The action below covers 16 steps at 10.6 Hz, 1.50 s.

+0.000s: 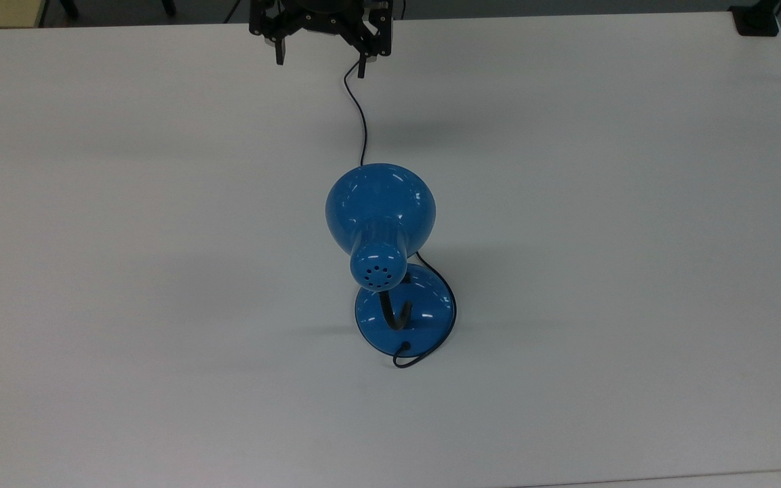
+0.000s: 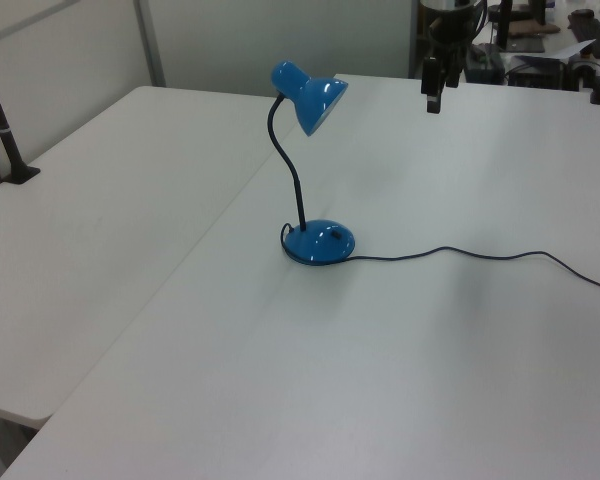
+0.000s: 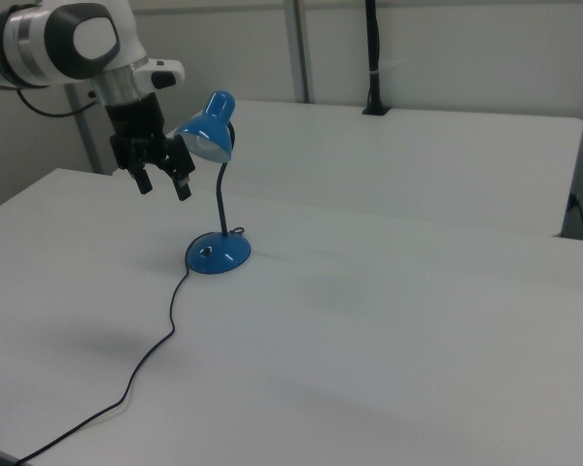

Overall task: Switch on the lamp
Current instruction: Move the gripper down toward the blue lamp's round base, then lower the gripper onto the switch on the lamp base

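Blue lamp [image 1: 380,224] stands upright on the white table [image 1: 126,271], roughly mid-table in the top view, slightly toward the top view's right of centre. Round base [image 1: 405,317] flat on the surface; black gooseneck [image 2: 290,160] rises from it and bends over at the top, carrying the bell-shaped shade [image 3: 208,131]. In the top view the shade sits on the far side of the base and partly overlaps it, vent holes [image 1: 378,273] at its narrow back end facing up toward the camera. In the left view the shade mouth tilts down toward the left view's right. Thin black cord [image 3: 165,330] leaves the base, loops close around its rim, then trails across the table; in the top view it runs from under the shade toward the far edge, passing beneath the gripper. Gripper [image 1: 320,59] hangs above the far edge of the table in the top view, clear of the lamp; fingers spread apart, nothing between them. In the right view the gripper [image 3: 162,182] is just to the right view's left of the shade, pointing down, about level with the upper gooseneck, well above the table. No glow visible from the shade mouth
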Available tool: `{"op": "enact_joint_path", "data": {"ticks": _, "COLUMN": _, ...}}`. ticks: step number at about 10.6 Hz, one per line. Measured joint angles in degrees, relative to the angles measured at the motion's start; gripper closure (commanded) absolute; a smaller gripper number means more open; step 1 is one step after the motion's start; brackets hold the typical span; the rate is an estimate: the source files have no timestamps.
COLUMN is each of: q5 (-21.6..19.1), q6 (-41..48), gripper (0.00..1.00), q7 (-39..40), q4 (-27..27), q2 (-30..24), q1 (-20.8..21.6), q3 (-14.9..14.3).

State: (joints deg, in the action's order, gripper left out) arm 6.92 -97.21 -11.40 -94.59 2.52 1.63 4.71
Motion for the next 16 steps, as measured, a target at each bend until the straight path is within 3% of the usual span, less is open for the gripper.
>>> {"op": "enact_joint_path", "data": {"ticks": 3, "q5": 0.0, "q6": 0.0, "gripper": 0.0, "q7": 0.02, "q4": -0.08, "q2": 0.0, "q1": 0.02, "q3": 0.01}}
{"op": "enact_joint_path", "data": {"ticks": 4, "q5": 0.0, "q6": 0.0, "gripper": 0.19, "q7": 0.02, "q4": -0.09, "q2": 0.0, "q1": 0.03, "q3": 0.01}}
{"op": "enact_joint_path", "data": {"ticks": 5, "q5": 0.0, "q6": 0.0, "gripper": 0.61, "q7": 0.05, "q4": -0.09, "q2": 0.0, "q1": 0.03, "q3": 0.01}}
{"op": "enact_joint_path", "data": {"ticks": 6, "q5": 0.0, "q6": 0.0, "gripper": 0.86, "q7": 0.66, "q4": -0.1, "q2": 0.0, "q1": 0.03, "q3": 0.01}}
{"op": "enact_joint_path", "data": {"ticks": 7, "q5": 0.0, "q6": 0.0, "gripper": 1.0, "q7": 1.21, "q4": -0.13, "q2": 0.01, "q1": 0.04, "q3": 0.01}}
{"op": "enact_joint_path", "data": {"ticks": 14, "q5": -0.04, "q6": -0.69, "gripper": 1.0, "q7": 2.46, "q4": -0.67, "q2": 0.91, "q1": 0.43, "q3": 0.67}}
{"op": "enact_joint_path", "data": {"ticks": 16, "q5": -0.07, "q6": -6.59, "gripper": 1.0, "q7": 2.6, "q4": -3.16, "q2": 2.64, "q1": 2.46, "q3": 1.0}}
